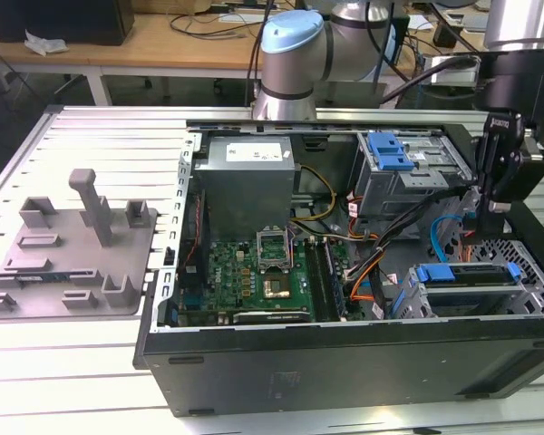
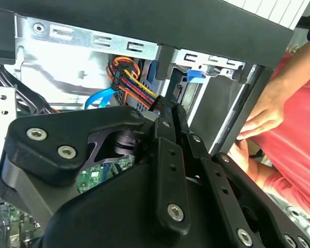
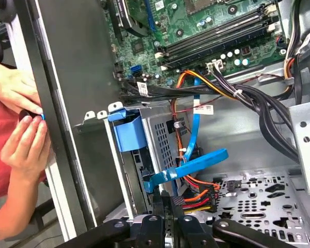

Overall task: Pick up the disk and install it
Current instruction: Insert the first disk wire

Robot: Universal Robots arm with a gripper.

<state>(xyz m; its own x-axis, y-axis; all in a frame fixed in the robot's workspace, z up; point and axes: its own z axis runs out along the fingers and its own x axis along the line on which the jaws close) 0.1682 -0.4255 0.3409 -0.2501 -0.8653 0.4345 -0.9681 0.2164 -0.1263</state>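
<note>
The disk (image 1: 467, 277) lies in the drive cage at the exterior view's lower right of the open computer case, its blue carrier frame (image 3: 128, 132) facing the case's inside. My gripper (image 1: 491, 214) hangs just above and behind that cage, by the case's right wall. In both wrist views its black fingers (image 2: 169, 116) are close together, but it is not fully shut. The fingertips (image 3: 160, 202) sit beside a black connector with red, orange and yellow wires (image 3: 196, 195) and a blue flat cable (image 3: 196, 164). Something thin is most likely held between them.
A person's hands (image 3: 20, 111) hold a small thing beyond the case wall (image 3: 72, 103) close to my gripper. A second drive bay with a blue latch (image 1: 387, 150), a grey power supply (image 1: 249, 181) and the motherboard (image 1: 254, 272) fill the case. A grey fixture plate (image 1: 72, 254) lies left.
</note>
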